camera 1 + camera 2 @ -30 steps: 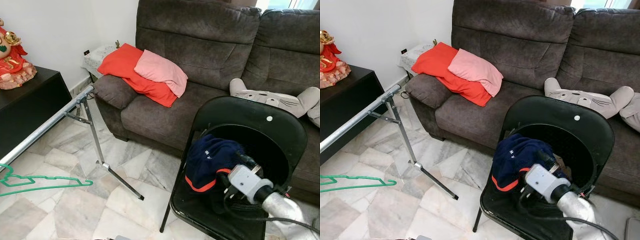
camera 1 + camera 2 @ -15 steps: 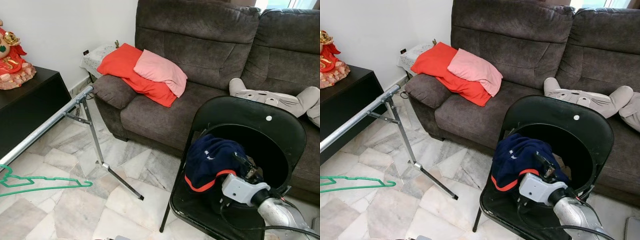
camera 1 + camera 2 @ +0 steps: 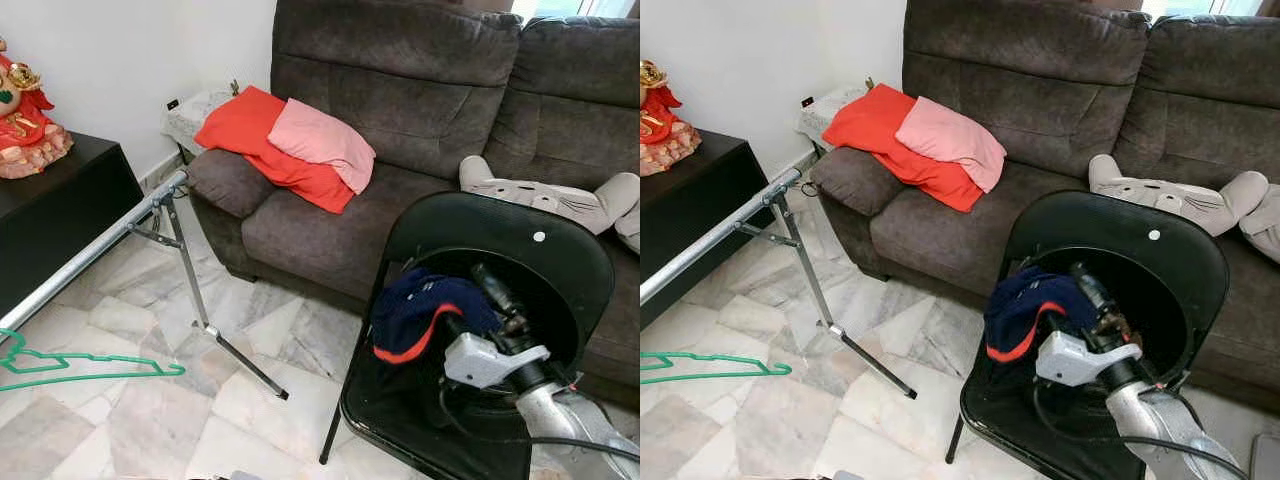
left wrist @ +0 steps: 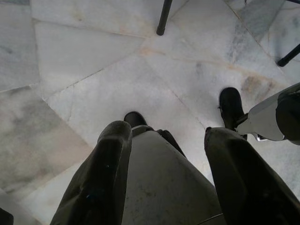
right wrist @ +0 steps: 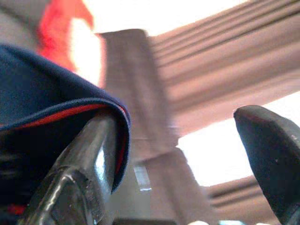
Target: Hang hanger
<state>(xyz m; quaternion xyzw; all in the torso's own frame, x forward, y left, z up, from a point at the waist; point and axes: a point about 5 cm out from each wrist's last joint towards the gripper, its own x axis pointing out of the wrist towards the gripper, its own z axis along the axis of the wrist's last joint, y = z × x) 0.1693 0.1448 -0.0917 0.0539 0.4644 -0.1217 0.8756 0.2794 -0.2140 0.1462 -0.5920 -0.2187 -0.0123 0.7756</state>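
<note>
The right claw (image 3: 1092,300), fingers spread, had a navy garment (image 3: 1025,310) draped over one finger above the black chair (image 3: 1160,260); it looked likely to slip off.

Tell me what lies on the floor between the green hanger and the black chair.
In the left eye view, the metal rack's splayed leg stands on marble floor between green hanger and black chair.

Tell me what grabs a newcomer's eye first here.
The right gripper lifting a navy garment draped over one finger, above the black chair. Behind it, a red cloth and pink pillow lie on the brown sofa. A green hanger hangs on the metal rail at left.
</note>
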